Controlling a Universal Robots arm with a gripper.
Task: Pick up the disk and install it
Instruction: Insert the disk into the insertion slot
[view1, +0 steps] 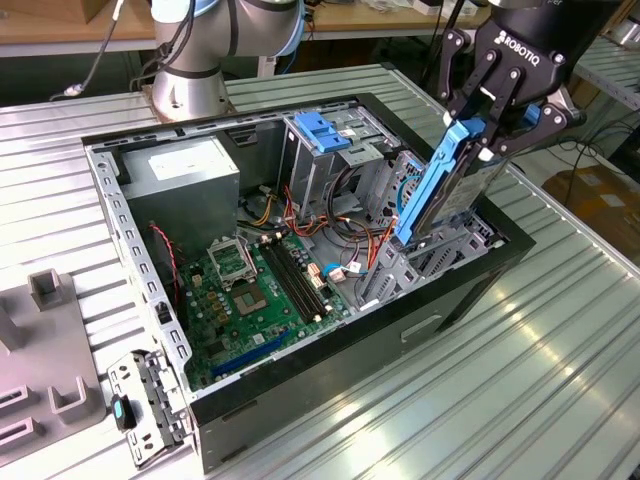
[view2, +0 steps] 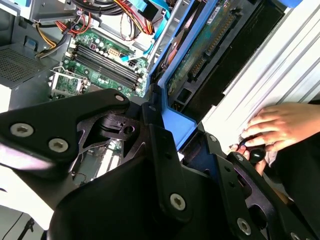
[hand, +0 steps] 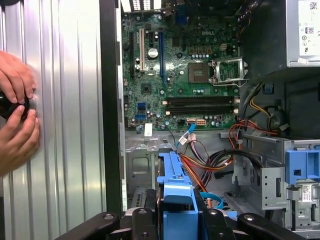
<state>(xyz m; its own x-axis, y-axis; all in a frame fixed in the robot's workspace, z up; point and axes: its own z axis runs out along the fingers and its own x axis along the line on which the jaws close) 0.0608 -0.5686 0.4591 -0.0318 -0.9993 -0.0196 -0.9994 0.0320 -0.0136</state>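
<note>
The disk (view1: 432, 190) is a silver drive edged by a blue carrier. It stands steeply tilted at the exterior view's right end of the open computer case (view1: 470, 290), its lower end down in the metal bay (view1: 425, 262). My gripper (view1: 478, 132) is shut on the blue end tab at its top. In the second wrist view the disk's green circuit side (view2: 204, 47) runs away from my gripper (view2: 172, 137). In the first wrist view the blue carrier (hand: 174, 182) sits between my fingers (hand: 145, 220).
Inside the case lie the motherboard (view1: 250, 285), a grey power-supply box (view1: 180, 178), a tall drive cage with a blue latch (view1: 322, 130) and loose cables (hand: 210, 162). A person's hands (hand: 15, 110) hold a black knob beside the case. A grey fixture (view1: 45, 375) stands at the exterior view's left.
</note>
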